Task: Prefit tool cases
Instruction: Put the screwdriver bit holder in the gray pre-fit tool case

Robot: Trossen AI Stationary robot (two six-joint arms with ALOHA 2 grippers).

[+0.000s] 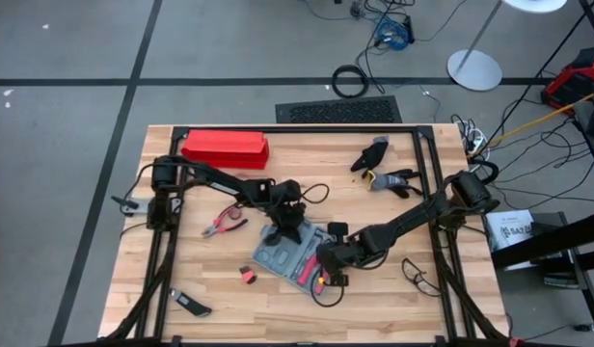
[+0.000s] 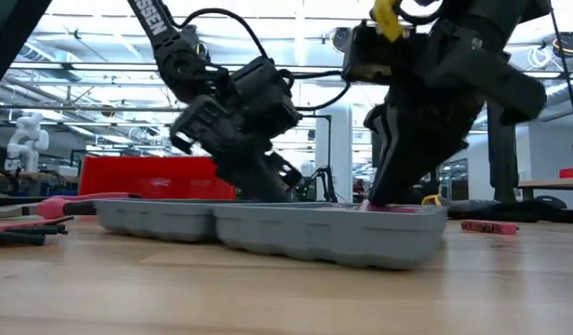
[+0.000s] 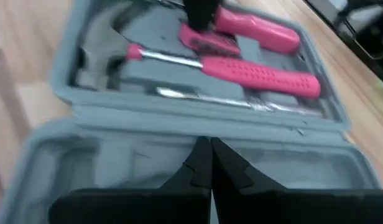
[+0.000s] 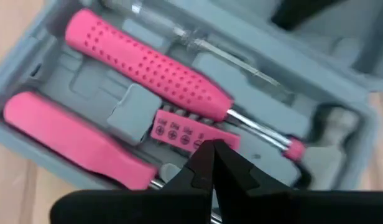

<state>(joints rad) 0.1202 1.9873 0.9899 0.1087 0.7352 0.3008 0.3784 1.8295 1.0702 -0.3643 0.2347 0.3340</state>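
The blue-grey tool case (image 1: 289,253) lies open and flat on the table, both halves facing up (image 2: 268,223). One half holds a pink-handled hammer (image 4: 148,65), a second pink handle (image 4: 73,140) and a pink bit holder (image 4: 179,132) in grey recesses. The other half (image 3: 117,168) holds no tools. My left gripper (image 1: 288,227) (image 3: 207,165) is shut over that bare half, near the hinge. My right gripper (image 1: 326,266) (image 4: 211,155) is shut over the tool half, at the bit holder. My left gripper presses its shut fingertips (image 3: 203,149) down on the inner floor of the bare half (image 3: 148,155), close to the hinge ridge, slanting down from above. That half lies flat on the table. My right gripper sets its shut fingertips (image 4: 207,152) on the pink bit holder's edge (image 4: 194,140), from above, pointing down. The holder lies in the case between the two pink handles.
A long red box (image 1: 225,147) sits at the far left of the table. Red-handled pliers (image 1: 220,226) lie left of the case, a small red and black item (image 1: 247,275) and a black tool (image 1: 191,306) nearer. Black gloves (image 1: 374,154) lie far right, a pair of glasses right.
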